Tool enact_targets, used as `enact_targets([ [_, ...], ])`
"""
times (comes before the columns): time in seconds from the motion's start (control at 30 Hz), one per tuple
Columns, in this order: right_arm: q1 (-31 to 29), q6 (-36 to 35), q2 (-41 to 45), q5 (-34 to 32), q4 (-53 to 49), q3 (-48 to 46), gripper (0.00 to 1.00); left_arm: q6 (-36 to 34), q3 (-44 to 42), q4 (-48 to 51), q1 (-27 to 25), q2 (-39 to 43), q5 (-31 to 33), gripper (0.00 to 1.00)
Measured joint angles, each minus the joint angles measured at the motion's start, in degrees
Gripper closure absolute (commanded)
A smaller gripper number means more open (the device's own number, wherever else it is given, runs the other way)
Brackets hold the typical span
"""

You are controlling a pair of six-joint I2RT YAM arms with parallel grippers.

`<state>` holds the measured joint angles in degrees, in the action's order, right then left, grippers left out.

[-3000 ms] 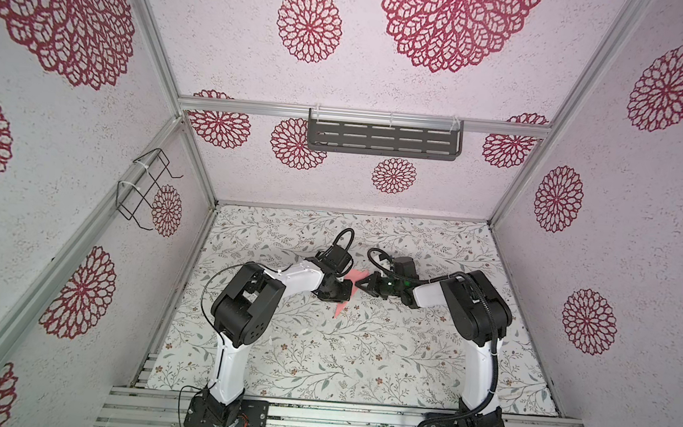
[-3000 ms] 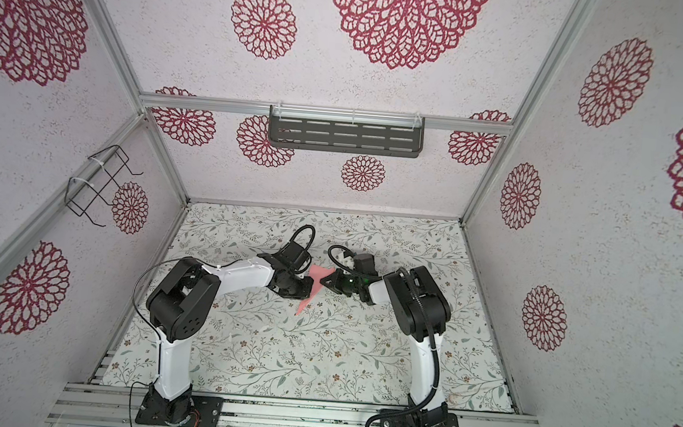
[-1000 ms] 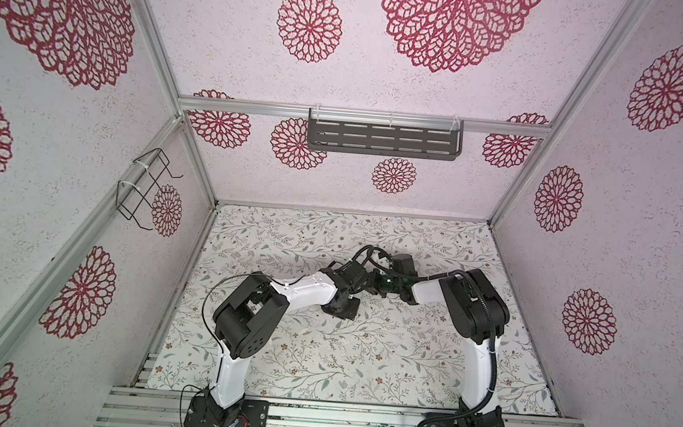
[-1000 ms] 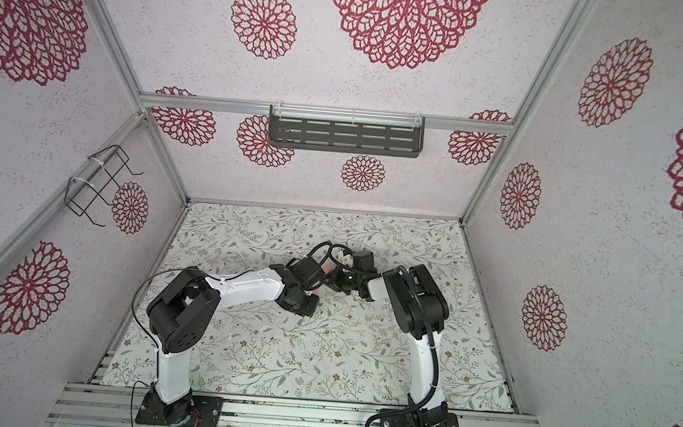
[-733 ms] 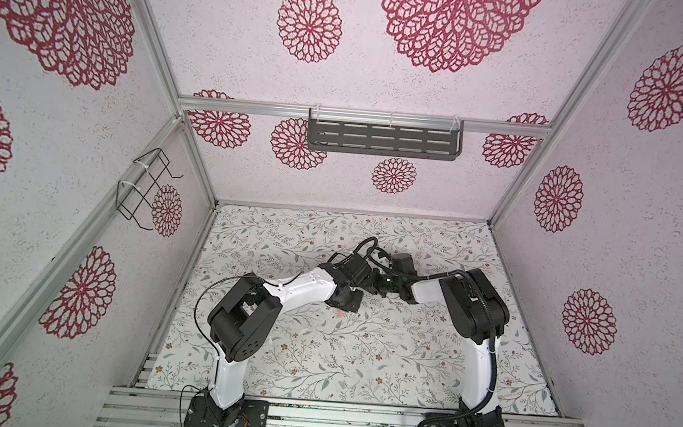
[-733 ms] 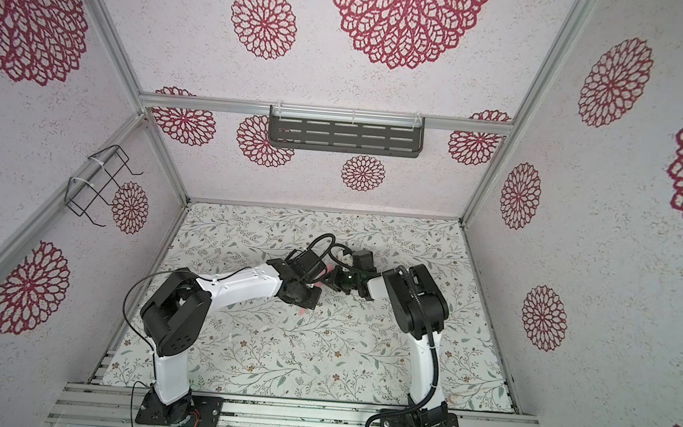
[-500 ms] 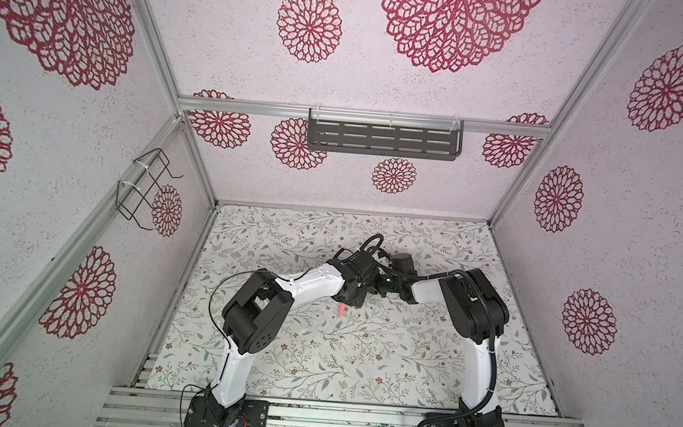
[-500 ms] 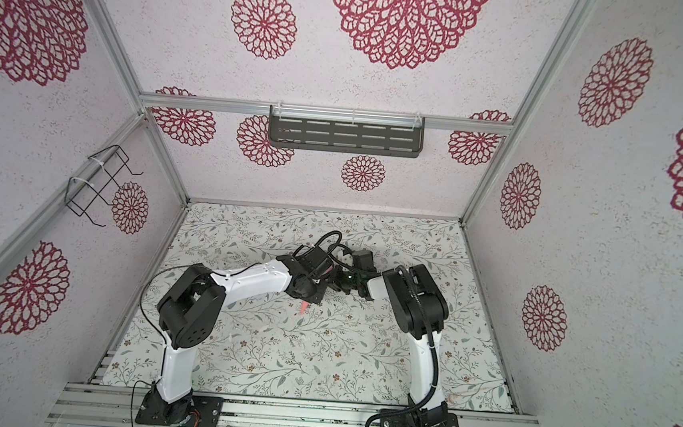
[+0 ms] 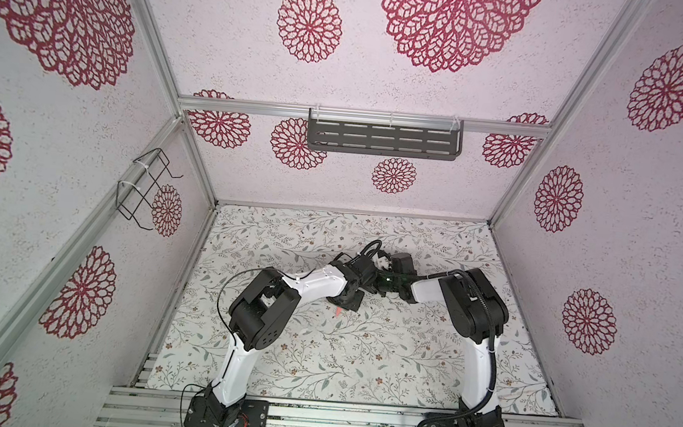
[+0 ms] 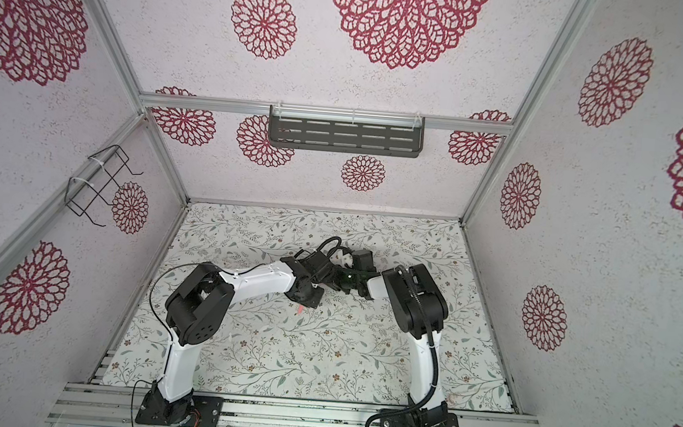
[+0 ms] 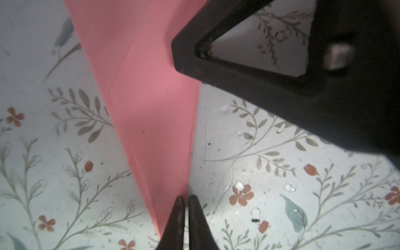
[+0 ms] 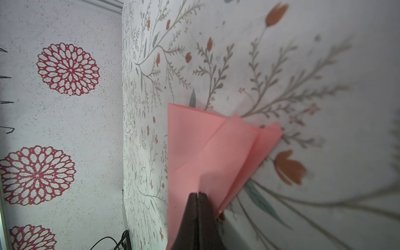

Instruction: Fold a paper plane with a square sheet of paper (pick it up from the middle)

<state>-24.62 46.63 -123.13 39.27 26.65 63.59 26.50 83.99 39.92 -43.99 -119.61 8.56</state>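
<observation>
Mid-surface (image 9: 362, 349), your right gripper (image 12: 198, 194) pinches the salmon-pink paper plane (image 11: 151, 97) in closed jaws while the left gripper (image 11: 184, 200), jaws a sliver apart, sits at its pointed tip, grip unclear; wing creasing likely needs a fresh hold.

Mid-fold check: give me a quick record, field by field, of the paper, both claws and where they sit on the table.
paper: pink paper, folded narrow and pointed, with layered flaps
right claw: shut on the paper
left claw: tips nearly together with a slim gap, at the paper's pointed end; grip unclear
place: claws meet near the middle of the floral table
top views: paper mostly hidden under the claws, only a pink tip shows
</observation>
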Motion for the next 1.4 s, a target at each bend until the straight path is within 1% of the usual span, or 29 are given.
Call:
enact_targets([
  [0.23,0.0,0.0,-0.15,0.0,-0.44,0.39,1.0,1.55,-1.2,-0.57,0.28,0.63,-0.28,0.87],
  [0.57,0.0,0.0,-0.2,0.02,-0.85,0.66,1.0,4.24,-5.6,-1.2,0.52,3.58,-1.49,0.97],
  [0.77,0.0,0.0,-0.22,0.02,-0.85,0.66,1.0,4.63,-6.16,-0.83,0.07,4.0,-1.51,1.0],
  [0.93,0.0,0.0,-0.24,0.04,-0.85,0.66,1.0,4.85,-7.1,-0.39,-0.24,4.63,-1.33,1.0],
  [1.13,0.0,0.0,-0.26,0.07,-0.87,0.7,1.0,5.07,-10.99,-0.33,-0.74,7.56,-2.23,1.0],
  [1.3,-0.02,-0.04,-0.28,-0.07,-1.36,1.09,1.0,5.09,-13.84,2.51,-1.05,10.21,-3.65,1.0],
  [1.33,-0.02,-0.13,-0.28,-0.11,-1.79,1.33,1.0,5.09,-14.25,3.23,-1.09,10.62,-3.82,1.0],
  [1.4,-0.02,-0.57,-0.28,-0.13,-2.97,1.9,1.0,5.07,-14.6,4.22,-1.07,11.45,-3.89,0.96],
])
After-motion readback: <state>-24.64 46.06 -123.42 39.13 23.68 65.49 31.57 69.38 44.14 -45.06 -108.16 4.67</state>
